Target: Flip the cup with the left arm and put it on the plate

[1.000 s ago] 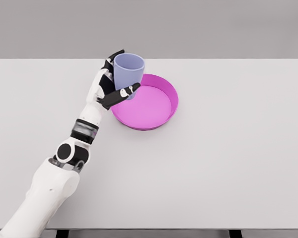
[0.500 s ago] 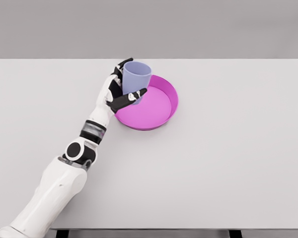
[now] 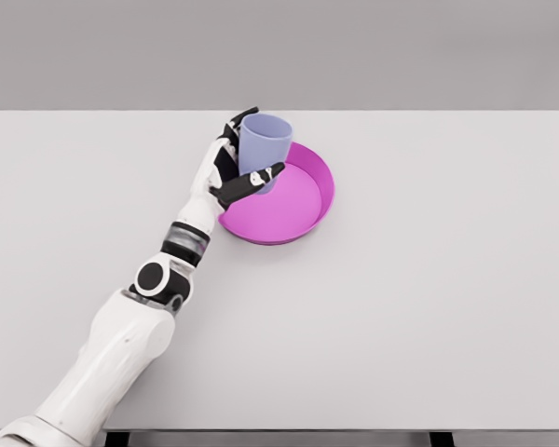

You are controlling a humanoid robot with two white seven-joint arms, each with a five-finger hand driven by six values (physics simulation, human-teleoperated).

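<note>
A pale lavender cup (image 3: pixel 265 147) is held upright, mouth up, over the left part of the magenta plate (image 3: pixel 303 209). My left hand (image 3: pixel 238 169) is shut on it: the thumb crosses the cup's front near its base, the other fingers wrap behind its left side. The cup's bottom is hidden by the thumb, so I cannot tell whether it touches the plate. The white left arm (image 3: pixel 121 335) runs up from the lower left. The right arm is out of view.
The plate sits on a light grey table (image 3: pixel 447 279), slightly behind the middle. The table's far edge runs just behind the plate and cup.
The left hand has carried the cup rightward, from the plate's left rim to over the plate's left interior. The cup stays upright.
</note>
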